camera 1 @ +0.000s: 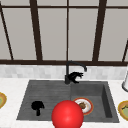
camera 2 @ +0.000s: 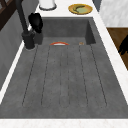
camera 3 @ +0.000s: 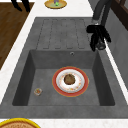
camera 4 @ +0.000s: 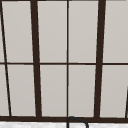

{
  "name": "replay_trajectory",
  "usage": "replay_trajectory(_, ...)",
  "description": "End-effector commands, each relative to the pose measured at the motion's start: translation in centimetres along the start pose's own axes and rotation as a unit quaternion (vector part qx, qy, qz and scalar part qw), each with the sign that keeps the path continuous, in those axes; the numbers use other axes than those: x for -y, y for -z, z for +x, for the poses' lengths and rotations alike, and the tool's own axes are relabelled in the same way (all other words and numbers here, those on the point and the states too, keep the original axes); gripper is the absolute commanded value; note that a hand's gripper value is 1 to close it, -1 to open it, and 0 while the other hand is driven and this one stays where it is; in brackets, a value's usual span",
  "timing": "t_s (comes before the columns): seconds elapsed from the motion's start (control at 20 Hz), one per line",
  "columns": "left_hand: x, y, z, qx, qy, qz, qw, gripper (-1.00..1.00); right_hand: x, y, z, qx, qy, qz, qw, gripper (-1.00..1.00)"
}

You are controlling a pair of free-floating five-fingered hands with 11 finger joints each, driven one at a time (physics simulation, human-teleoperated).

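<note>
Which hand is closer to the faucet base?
Right. The right hand sits just beside the faucet base at the sink's back edge; the left hand hangs over the front of the drainboard, well away.

- The drainboard (camera 3: 62, 32) left of the faucet (camera 1: 68, 72) is left bare.
- The basin floor right of the faucet is partly taken by a plate (camera 3: 70, 81).
</note>
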Motion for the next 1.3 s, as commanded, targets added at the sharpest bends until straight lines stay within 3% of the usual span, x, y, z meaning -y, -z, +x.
replay_trajectory(0.0,0.0,0.0,0.0,0.0,0.0,0.0,1.0,0.0,1.6,2.5,-1.5,0.0,0.007,0.018,0.9998,-1.0)
replay_trajectory(0.2,0.0,0.0,0.0,0.0,0.0,0.0,1.0,0.0,2.6,4.9,-2.6,0.002,0.012,0.041,0.9991,-1.0)
replay_trajectory(0.3,0.0,0.0,0.0,0.0,0.0,0.0,1.0,0.0,3.1,5.5,-3.2,0.007,0.017,0.069,0.9975,-1.0)
replay_trajectory(0.45,0.0,0.0,0.0,0.0,0.0,0.0,1.0,0.0,1.9,5.6,-4.0,0.022,0.007,0.101,0.9946,-1.0)
replay_trajectory(0.55,0.0,0.0,0.0,0.0,0.0,0.0,1.0,0.0,1.8,6.2,-4.7,0.023,0.01,0.104,0.9943,-1.0)
replay_trajectory(0.8,0.0,0.0,0.0,0.0,0.0,0.0,1.0,0.0,2.0,5.7,-6.4,0.042,0.029,0.159,0.986,-1.0)
replay_trajectory(1.0,0.0,0.0,0.0,0.0,0.0,0.0,1.0,0.0,1.9,5.1,-7.9,0.06,0.048,0.204,0.9758,-1.0)
replay_trajectory(1.25,0.0,0.0,0.0,0.0,0.0,0.0,1.0,0.0,1.2,5.1,-9.6,0.075,0.071,0.23,0.9677,-1.0)
